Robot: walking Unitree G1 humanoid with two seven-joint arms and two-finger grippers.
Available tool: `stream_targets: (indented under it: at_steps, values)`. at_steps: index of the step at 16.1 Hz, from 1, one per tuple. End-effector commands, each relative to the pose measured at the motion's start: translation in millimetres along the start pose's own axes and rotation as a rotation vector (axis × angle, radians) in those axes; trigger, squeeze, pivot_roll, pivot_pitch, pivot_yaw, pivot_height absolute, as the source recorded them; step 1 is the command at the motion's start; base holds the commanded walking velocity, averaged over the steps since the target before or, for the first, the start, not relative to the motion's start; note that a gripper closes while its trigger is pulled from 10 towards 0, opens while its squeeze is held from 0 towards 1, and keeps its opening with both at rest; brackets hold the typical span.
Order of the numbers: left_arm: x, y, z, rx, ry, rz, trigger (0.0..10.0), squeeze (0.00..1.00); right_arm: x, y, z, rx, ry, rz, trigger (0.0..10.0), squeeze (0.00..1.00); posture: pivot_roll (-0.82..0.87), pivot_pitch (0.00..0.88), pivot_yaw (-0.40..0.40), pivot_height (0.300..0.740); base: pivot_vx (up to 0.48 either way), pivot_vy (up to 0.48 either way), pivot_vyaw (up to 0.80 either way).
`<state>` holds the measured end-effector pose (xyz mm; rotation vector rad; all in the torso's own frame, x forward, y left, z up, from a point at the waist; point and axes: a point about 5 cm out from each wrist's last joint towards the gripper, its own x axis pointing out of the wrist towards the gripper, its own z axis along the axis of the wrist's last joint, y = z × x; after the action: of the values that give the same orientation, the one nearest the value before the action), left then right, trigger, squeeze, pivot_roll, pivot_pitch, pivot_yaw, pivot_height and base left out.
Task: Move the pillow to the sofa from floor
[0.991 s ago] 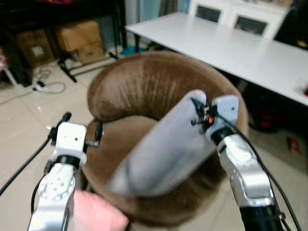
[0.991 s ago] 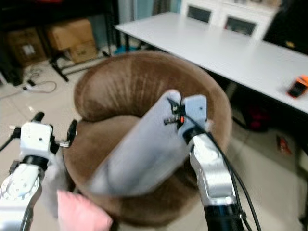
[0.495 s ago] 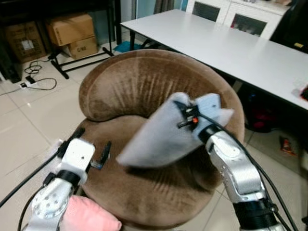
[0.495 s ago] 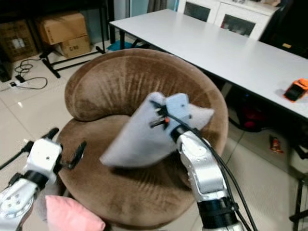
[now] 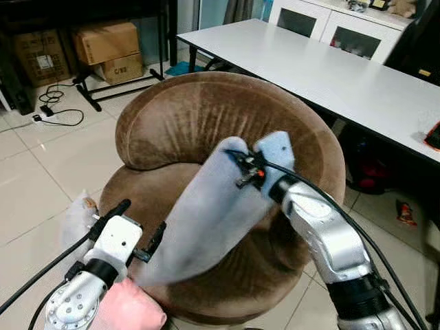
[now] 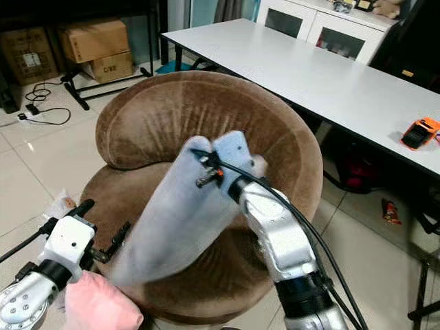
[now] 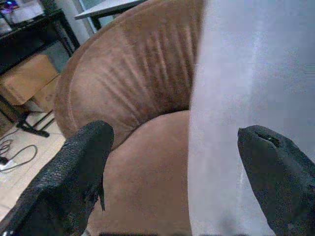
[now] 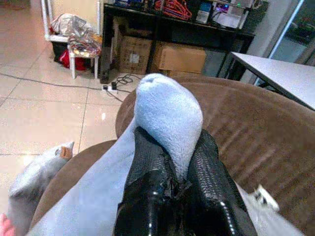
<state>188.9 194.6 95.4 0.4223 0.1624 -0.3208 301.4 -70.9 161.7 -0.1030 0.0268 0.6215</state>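
The right gripper [image 5: 249, 167], near the centre of the left eye frame, is clamped on one upper corner of the pale blue-grey fleece pillow [image 5: 206, 216]; in the right wrist view its black fingers [image 8: 147, 172] pinch a rounded tuft of that fabric between them. From the pinched corner the pillow hangs with its long axis slanting down toward the lower left of the frame, over the seat of the round brown velvet sofa [image 5: 185, 120], its lower end close to the seat's front edge; whether that end already rests on the cushion I cannot tell. The curved backrest rises beyond the gripper, toward the top of the frame, so setting the pillow down likely calls for lowering and letting go rather than reaching further. The left gripper [image 5: 141, 230], at the lower left of the frame, stands with its two fingers spread wide and empty just beside the pillow's lower end; in the left wrist view the fabric lies beyond its right-hand finger without being squeezed. It is the nearer arm to that low end, while the right carries the load. By count: one pale pillow held, one sofa, two grippers, one soft pink cushion [image 5: 130, 309] at the bottom left edge, one small pale bundle on the tiled floor [image 5: 41, 172] left of the sofa, and one long white surface [image 5: 330, 65] across the upper right.
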Motion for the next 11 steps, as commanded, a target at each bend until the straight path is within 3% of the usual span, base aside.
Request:
stream_targets:
  at_steps: [1,3,6,7,8,10,11]
  values:
    - [0.4,-4.3,4.3,0.012,-0.018,-0.03,10.0,0.53,4.6,-5.7,10.0,-0.019,-0.02,-0.044,10.0,0.0,-0.02,0.0,-0.126,0.74,0.0,0.0,0.0]
    - [0.7,-7.9,3.7,0.012,-0.016,-0.047,10.0,0.54,27.5,-23.6,-11.2,0.027,0.117,-0.313,10.0,0.0,-0.02,0.0,-0.125,0.74,0.0,0.0,0.0]
    - [1.3,-9.2,3.9,0.015,-0.016,-0.06,10.0,0.53,51.3,-29.3,-8.7,0.131,0.062,-0.353,10.0,0.0,-0.02,0.0,-0.127,0.74,0.0,0.0,0.0]
    - [1.3,-8.9,4.2,0.017,-0.014,-0.06,10.0,0.53,66.9,-29.1,-1.8,0.154,0.048,-0.33,10.0,0.0,-0.01,0.0,-0.133,0.74,0.0,0.0,0.0]
    - [1.2,-8.8,4.3,0.018,-0.013,-0.06,10.0,0.53,69.7,-29.2,-0.3,0.153,0.046,-0.327,10.0,0.0,-0.01,0.0,-0.133,0.74,0.0,0.0,0.0]
    - [-0.8,-9.7,2.9,0.02,-0.005,-0.051,10.0,0.54,79.3,-44.9,5.4,0.016,0.113,-0.517,10.0,0.0,0.0,0.0,-0.147,0.74,0.0,0.0,0.0]
    - [-2.2,-10.0,2.4,0.02,-0.002,-0.046,10.0,0.53,80.3,-51.5,9.6,0.008,0.125,-0.601,10.0,0.0,0.0,0.0,-0.158,0.74,0.0,0.0,0.0]
